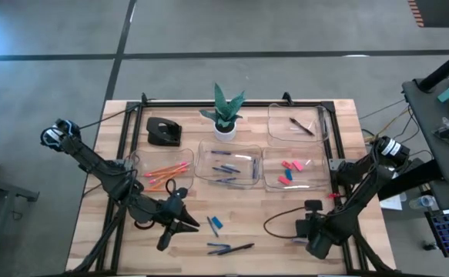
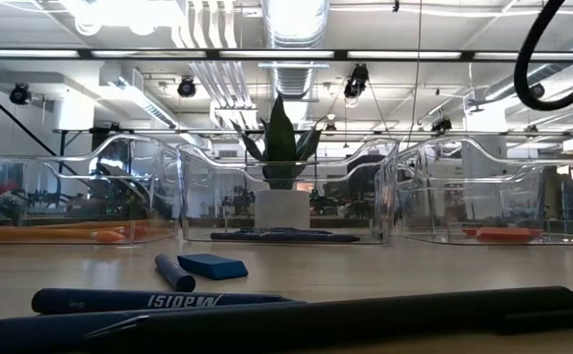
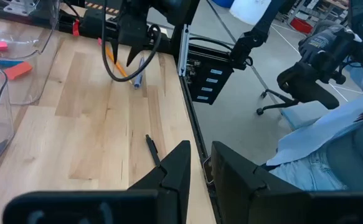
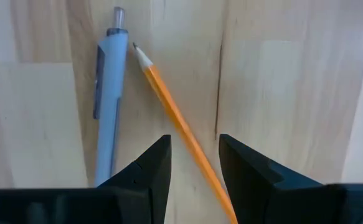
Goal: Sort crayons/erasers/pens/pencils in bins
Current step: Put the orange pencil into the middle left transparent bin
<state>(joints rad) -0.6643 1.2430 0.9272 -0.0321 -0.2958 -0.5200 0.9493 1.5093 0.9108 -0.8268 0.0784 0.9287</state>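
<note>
We see the right gripper (image 4: 193, 165) with fingers apart straddling an orange pencil (image 4: 180, 124) beside a light-blue pen (image 4: 106, 106).

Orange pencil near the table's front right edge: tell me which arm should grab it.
Right. The right gripper hangs open directly over the orange pencil, its fingers on either side of it, with a light blue pen alongside. The left gripper is across the table, near the blue eraser.

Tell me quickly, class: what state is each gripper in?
Left gripper: open, holding nothing, high over the wooden table.
Right gripper: open, empty, straddling a thin orange pencil beside a light blue pen.
</note>
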